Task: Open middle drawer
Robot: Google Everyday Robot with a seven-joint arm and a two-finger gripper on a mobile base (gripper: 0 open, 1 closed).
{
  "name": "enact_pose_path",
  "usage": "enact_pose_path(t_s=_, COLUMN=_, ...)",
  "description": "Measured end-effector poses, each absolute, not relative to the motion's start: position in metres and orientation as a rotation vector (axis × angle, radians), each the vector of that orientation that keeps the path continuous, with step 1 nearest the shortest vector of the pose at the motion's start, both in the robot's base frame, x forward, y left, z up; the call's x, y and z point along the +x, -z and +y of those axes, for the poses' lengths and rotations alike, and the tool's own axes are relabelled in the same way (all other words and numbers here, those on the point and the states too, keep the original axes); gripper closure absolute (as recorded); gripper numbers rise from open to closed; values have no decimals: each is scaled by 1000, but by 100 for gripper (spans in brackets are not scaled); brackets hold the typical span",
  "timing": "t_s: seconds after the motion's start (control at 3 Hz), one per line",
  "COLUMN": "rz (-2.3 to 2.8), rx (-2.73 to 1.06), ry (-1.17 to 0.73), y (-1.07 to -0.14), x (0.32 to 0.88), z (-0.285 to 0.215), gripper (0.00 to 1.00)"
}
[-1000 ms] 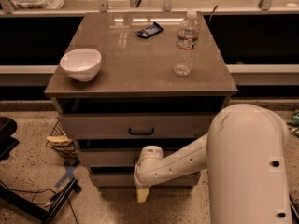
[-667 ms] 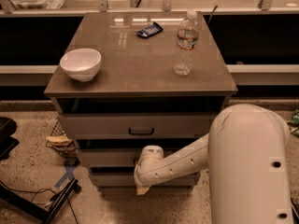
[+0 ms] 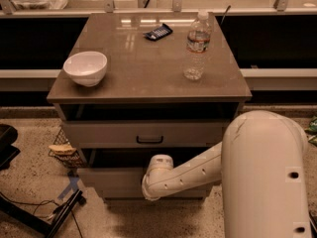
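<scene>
The cabinet [image 3: 148, 83] has three grey-beige drawer fronts. The top front [image 3: 99, 134] carries a black loop handle [image 3: 149, 139]. The middle drawer [image 3: 106, 177] lies below a dark gap; its handle is hidden behind my arm. My gripper [image 3: 151, 187] sits at the end of the white arm [image 3: 198, 170], pressed close to the middle drawer's front near its centre. The lowest front [image 3: 124, 193] shows only as a thin strip below it.
On the cabinet top stand a white bowl [image 3: 85, 67], a clear water bottle [image 3: 196, 46] and a dark snack packet [image 3: 158, 31]. A wire basket [image 3: 62, 148] and black cables [image 3: 49, 214] lie on the floor at the left. My white body [image 3: 265, 182] fills the lower right.
The wrist has stayed in place near the middle drawer front. The tan fingertip that hung below it earlier no longer shows.
</scene>
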State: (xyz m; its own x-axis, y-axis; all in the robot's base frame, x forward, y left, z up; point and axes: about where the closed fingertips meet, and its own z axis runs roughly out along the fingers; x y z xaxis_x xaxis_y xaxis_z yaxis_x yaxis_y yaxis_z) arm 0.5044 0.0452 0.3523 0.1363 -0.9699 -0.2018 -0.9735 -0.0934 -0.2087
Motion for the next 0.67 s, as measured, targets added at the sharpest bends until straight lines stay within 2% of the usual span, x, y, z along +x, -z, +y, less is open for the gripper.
enact_pose_path(t_s=0.33, rz=1913, rx=-2118, ry=28, y=-366, x=487, z=33, gripper=100)
enact_pose_path(t_s=0.67, rz=1922, rx=-2111, ry=95, y=-381, x=471, z=18, gripper=100)
